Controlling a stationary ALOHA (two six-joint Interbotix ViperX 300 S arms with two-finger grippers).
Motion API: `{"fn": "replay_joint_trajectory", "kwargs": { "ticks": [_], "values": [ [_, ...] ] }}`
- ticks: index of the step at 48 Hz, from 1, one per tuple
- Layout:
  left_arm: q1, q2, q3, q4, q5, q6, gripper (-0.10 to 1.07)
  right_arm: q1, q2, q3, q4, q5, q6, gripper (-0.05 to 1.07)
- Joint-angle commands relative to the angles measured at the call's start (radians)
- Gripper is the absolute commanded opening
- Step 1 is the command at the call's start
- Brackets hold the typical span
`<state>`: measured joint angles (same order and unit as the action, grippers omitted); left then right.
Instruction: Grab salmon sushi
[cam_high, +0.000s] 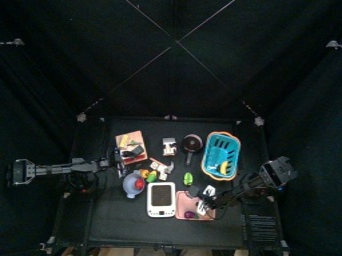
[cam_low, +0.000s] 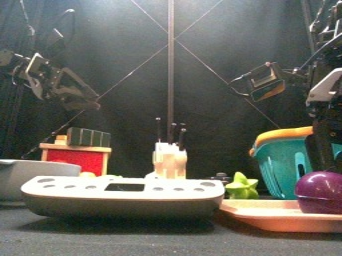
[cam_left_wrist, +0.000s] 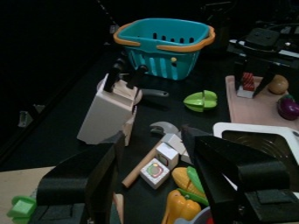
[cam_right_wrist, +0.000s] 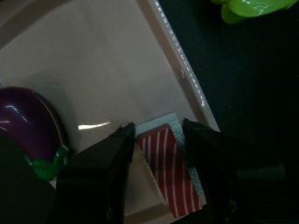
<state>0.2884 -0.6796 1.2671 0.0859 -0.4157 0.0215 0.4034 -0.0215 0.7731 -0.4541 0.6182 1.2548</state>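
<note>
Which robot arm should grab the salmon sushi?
The right. Its gripper is right around the salmon sushi on the pink tray, beside the eggplant. The left gripper waits farther off.

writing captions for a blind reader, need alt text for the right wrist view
The right tool is around a salmon sushi piece, its red and white striped top showing between the two jaws. The sushi lies on a pale pink tray beside a purple eggplant, with a green toy off the tray on the black table.
</note>
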Motion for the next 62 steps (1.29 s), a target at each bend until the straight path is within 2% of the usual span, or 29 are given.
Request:
{"fn": "replay_joint_trajectory", "kwargs": {
  "ticks": [1, 10, 41, 50, 62],
  "values": [
    [0.002, 0.002, -0.009, 0.000, -0.003, 0.003, 0.90, 0.002, -0.015, -0.017, 0.003, -0.002, 0.000, 0.83],
    [0.002, 0.002, -0.009, 0.000, -0.003, 0.003, 0.90, 0.003, -0.014, -0.017, 0.006, -0.003, 0.000, 0.91],
    [0.003, 0.002, -0.009, -0.002, -0.003, 0.003, 0.90, 0.011, -0.035, 0.025, 0.035, -0.002, 0.000, 0.91],
    [0.003, 0.002, -0.009, -0.002, -0.003, 0.003, 0.90, 0.012, -0.035, 0.031, 0.035, -0.002, -0.002, 0.87],
    [0.003, 0.002, -0.009, -0.002, -0.003, 0.003, 0.90, 0.012, -0.037, 0.021, 0.040, 0.006, 0.000, 0.70]
  ]
}}
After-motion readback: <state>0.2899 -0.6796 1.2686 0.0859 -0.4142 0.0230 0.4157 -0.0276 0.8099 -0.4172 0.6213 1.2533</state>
